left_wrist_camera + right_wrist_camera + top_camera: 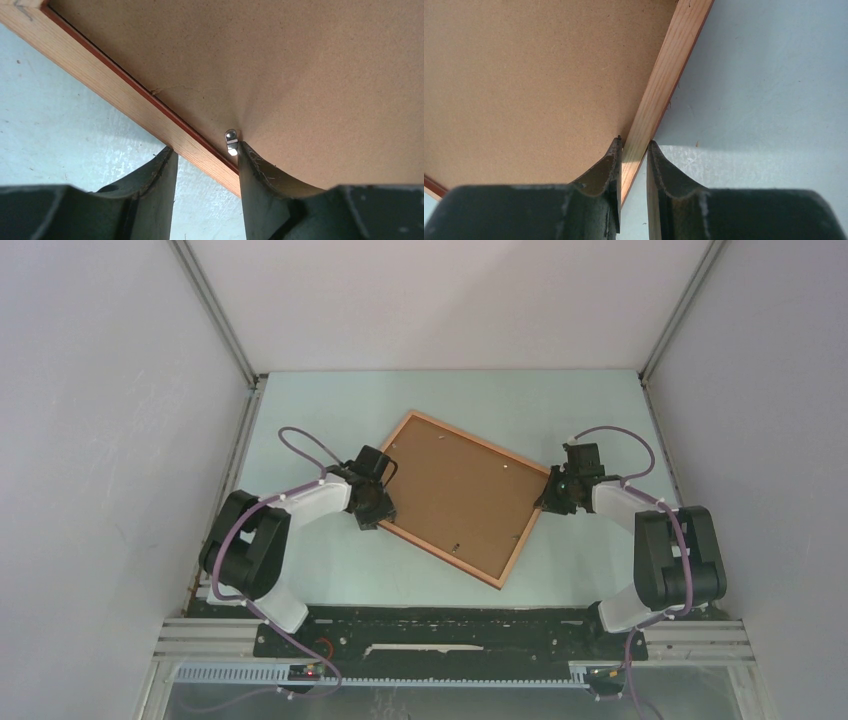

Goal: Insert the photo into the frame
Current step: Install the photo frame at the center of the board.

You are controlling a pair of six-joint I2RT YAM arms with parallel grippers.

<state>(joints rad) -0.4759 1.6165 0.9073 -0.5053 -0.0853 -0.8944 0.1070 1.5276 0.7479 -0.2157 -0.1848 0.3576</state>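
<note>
The frame (524, 532) lies face down and askew in the middle of the table, its wooden rim around the brown backing board (455, 495). The photo is hidden. My left gripper (372, 512) has closed on the frame's left rim (115, 90). One of its fingers (250, 170) rests on the board beside a small metal clip (231, 141); the other is over the table. My right gripper (548, 498) is shut on the frame's right rim (669, 75), with one finger on the board side and one on the outer side.
The pale table (330, 570) is enclosed by grey walls at the left, right and back. The arm bases stand on a black rail (450, 635) at the near edge. Small clips dot the backing board's edges.
</note>
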